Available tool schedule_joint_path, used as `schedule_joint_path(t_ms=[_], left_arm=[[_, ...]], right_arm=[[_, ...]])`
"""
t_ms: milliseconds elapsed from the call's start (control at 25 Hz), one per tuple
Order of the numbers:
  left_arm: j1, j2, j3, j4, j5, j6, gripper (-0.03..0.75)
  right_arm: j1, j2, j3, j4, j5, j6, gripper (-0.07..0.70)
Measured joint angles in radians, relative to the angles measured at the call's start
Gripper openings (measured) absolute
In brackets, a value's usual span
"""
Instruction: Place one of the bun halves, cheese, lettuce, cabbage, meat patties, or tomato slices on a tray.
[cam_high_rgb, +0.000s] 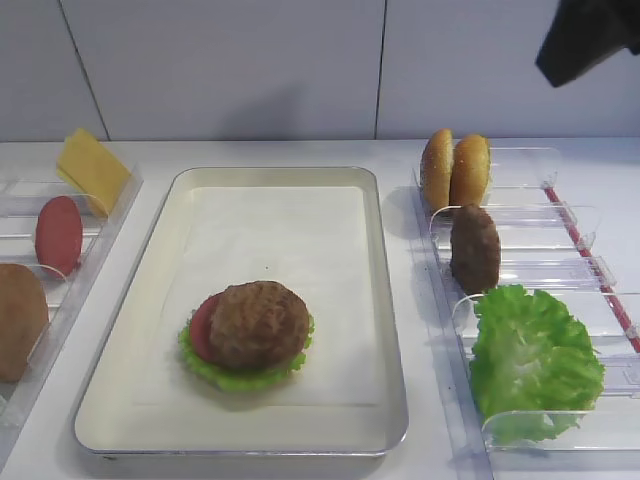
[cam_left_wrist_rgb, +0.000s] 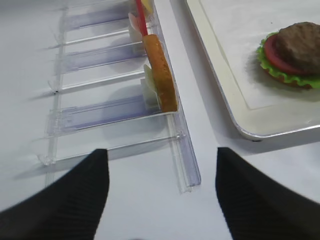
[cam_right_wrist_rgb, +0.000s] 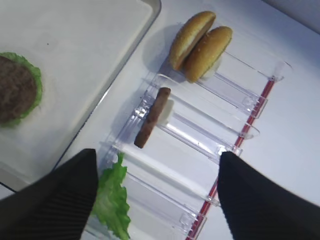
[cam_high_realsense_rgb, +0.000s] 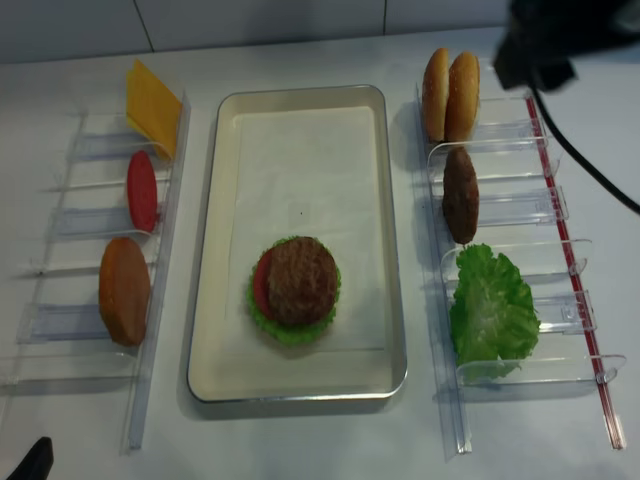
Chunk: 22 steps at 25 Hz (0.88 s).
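Observation:
On the silver tray (cam_high_rgb: 270, 173) lies a stack: lettuce (cam_high_rgb: 225, 375), a tomato slice (cam_high_rgb: 200, 328) and a meat patty (cam_high_rgb: 258, 324) on top. The right rack holds two upright bun halves (cam_high_rgb: 455, 170), another patty (cam_high_rgb: 474, 248) and lettuce (cam_high_rgb: 530, 360). In the left rack are cheese (cam_high_rgb: 92, 170), a tomato slice (cam_high_rgb: 58, 234) and a bun half (cam_high_rgb: 18, 320). My right gripper (cam_right_wrist_rgb: 157, 165) hangs open and empty high above the right rack, over the patty (cam_right_wrist_rgb: 152, 117) and lettuce (cam_right_wrist_rgb: 114, 200). My left gripper (cam_left_wrist_rgb: 162, 160) is open and empty before the left rack's near end. Cabbage is out of view.
Clear plastic racks (cam_high_realsense_rgb: 500, 200) (cam_high_realsense_rgb: 90, 220) with thin dividers flank the tray. A red strip (cam_high_realsense_rgb: 575, 260) runs along the right rack's outer side. The right arm's black cable (cam_high_realsense_rgb: 590, 165) trails across the table's far right. A white wall stands behind.

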Motion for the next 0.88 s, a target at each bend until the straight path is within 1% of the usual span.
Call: schedule_joint_path(t_ms=[200, 520, 640, 880], left_arm=[[0.0, 0.0, 0.0, 0.0, 0.0, 0.0, 0.464], [0.0, 0.0, 0.0, 0.0, 0.0, 0.0, 0.464], [0.0, 0.0, 0.0, 0.0, 0.0, 0.0, 0.464], [0.0, 0.0, 0.0, 0.0, 0.0, 0.0, 0.464]], right_arm=[[0.0, -0.147, 0.119, -0.034, 0.001, 0.02, 0.538], [0.0, -0.376, 0.373, -0.117, 0.006, 0.099, 0.538], [0.0, -0.473, 0.457, -0.122, 0.006, 0.123, 0.538], [0.0, -0.693, 0.607, -0.126, 0.008, 0.132, 0.538]])
